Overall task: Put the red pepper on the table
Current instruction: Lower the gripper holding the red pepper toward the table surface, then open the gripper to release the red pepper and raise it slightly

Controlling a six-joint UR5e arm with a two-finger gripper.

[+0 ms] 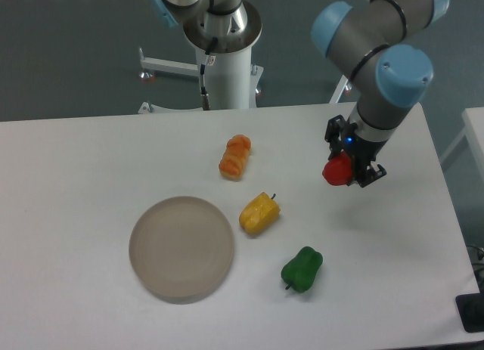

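The red pepper (336, 170) is small, glossy and bright red. It sits between the fingers of my gripper (346, 168), which is shut on it. The gripper holds it over the right part of the white table (76, 176), well above the surface; the pepper does not touch the table. Part of the pepper is hidden behind the black fingers.
An orange pepper (235, 156) lies near the table's middle back. A yellow pepper (259, 212) lies in the middle and a green pepper (302, 269) in front of it. A round grey-beige plate (181, 248) stands front left. The arm's base column (225, 70) stands behind the table.
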